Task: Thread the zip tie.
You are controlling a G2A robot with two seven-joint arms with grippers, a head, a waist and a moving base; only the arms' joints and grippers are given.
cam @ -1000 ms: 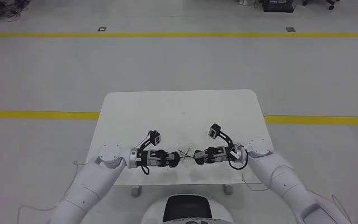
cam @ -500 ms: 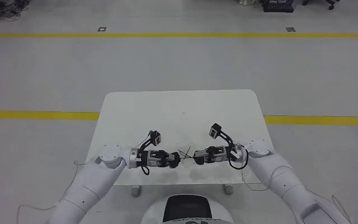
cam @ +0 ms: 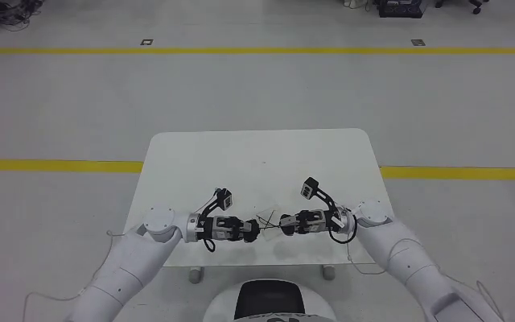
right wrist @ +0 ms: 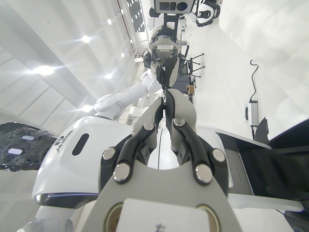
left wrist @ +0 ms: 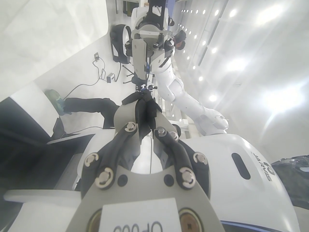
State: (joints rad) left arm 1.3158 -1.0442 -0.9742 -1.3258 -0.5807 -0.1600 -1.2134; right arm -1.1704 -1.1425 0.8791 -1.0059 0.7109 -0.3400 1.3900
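Note:
Both grippers face each other tip to tip, low over the near part of the white table (cam: 257, 161). The left gripper (cam: 254, 230) is shut on one end of the thin black zip tie (cam: 270, 220). In the left wrist view that gripper (left wrist: 144, 97) pinches the dark zip tie (left wrist: 142, 119) between its pads. The right gripper (cam: 283, 229) is shut on the other end. In the right wrist view the right gripper's ribbed black finger pads point toward the left gripper (right wrist: 164, 74) just beyond. The tie's thin strands can be seen crossing between the tips.
A small clear wrapper (cam: 263, 214) lies on the table below the gap between the grippers' tips. The table's far half is bare white surface. Yellow floor lines (cam: 72, 166) run past the table on both sides.

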